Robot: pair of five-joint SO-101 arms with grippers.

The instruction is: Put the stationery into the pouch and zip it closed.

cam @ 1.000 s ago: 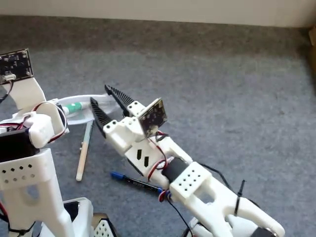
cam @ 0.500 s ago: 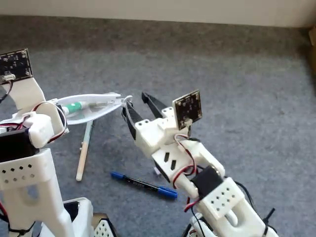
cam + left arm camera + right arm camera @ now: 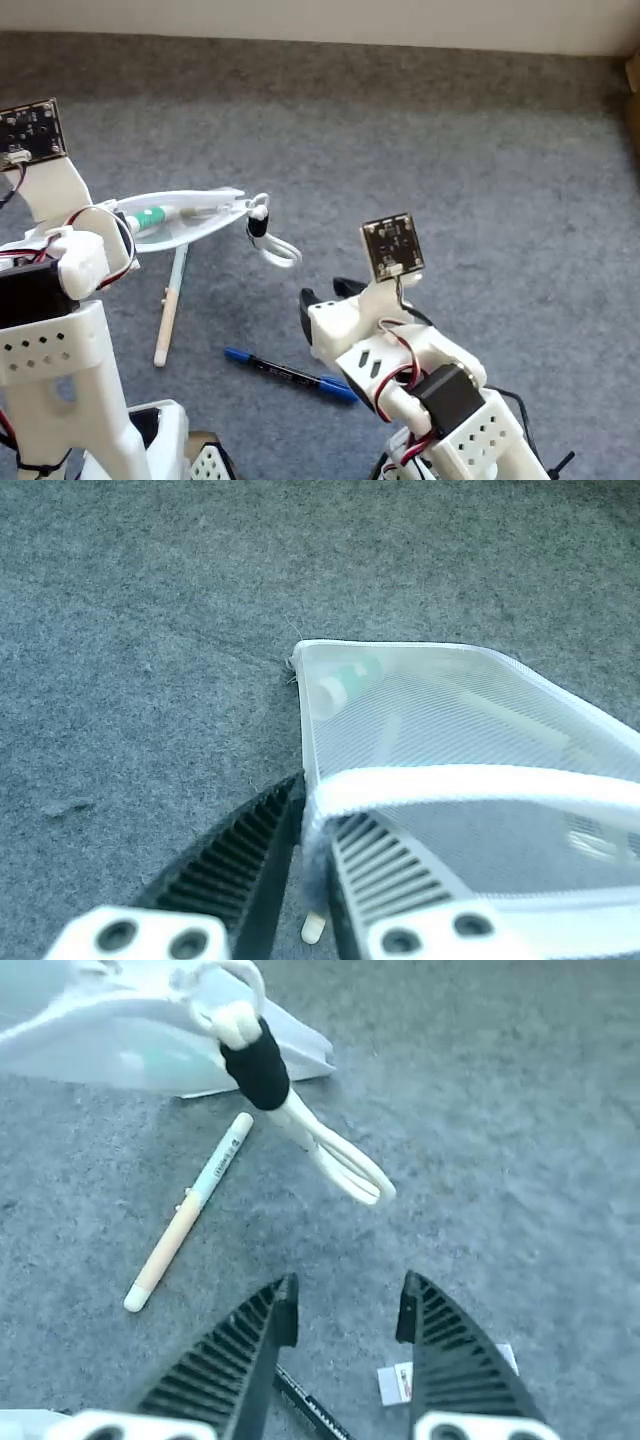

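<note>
High view: one mesh pouch (image 3: 185, 220) logged, tilted, far end toward right gripper (image 3: 325, 297). Cord pull (image 3: 270, 238) with black bead hanging off that end. Right gripper well apart from pouch, short of cord, jaws spread, nothing between them. Left wrist view: left gripper (image 3: 310, 880) clamped on pouch's other end, mesh edge pinched between both fingers.

Count of stationery:
- Inside pouch: one green-capped item (image 3: 345, 680) made out through mesh; other contents too faint to tell.
- Outside pouch: two pens. Pastel pen (image 3: 170, 305) with one end just beside pouch, pointing away from it. Blue pen (image 3: 290, 373) farther from pouch, near right gripper.
- One small white tag (image 3: 400, 1380) on carpet (image 3: 480, 160), well apart from pouch, beside right gripper.

Neither pen touched by either gripper.
</note>
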